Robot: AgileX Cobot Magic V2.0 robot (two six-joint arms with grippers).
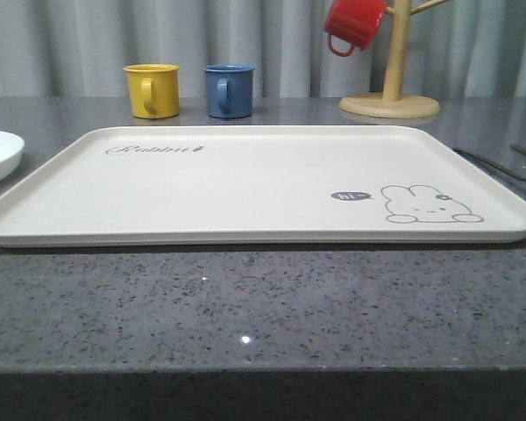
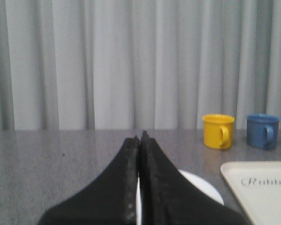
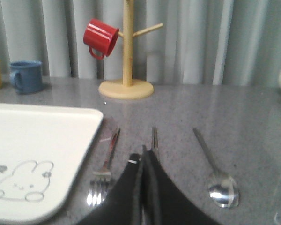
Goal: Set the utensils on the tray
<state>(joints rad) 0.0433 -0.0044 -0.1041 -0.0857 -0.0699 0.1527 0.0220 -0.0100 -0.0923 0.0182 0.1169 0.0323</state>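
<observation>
Fork [image 3: 104, 171], chopsticks [image 3: 154, 138], spoon [image 3: 216, 172] flat beside tray [image 3: 42, 140], untouched. Likely thin, stiff, slippery; best pinched mid-handle. Right end effector [image 3: 144, 154] pressed together, empty.

plate [image 2: 203, 185] mostly behind left end effector [image 2: 139, 138] | chopsticks [image 3: 154, 138] partly hidden by right end effector [image 3: 144, 151]

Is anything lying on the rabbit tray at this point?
No. The tray carries only its printed rabbit and lettering. Fork, chopsticks and spoon lie on the counter beside it.
</observation>
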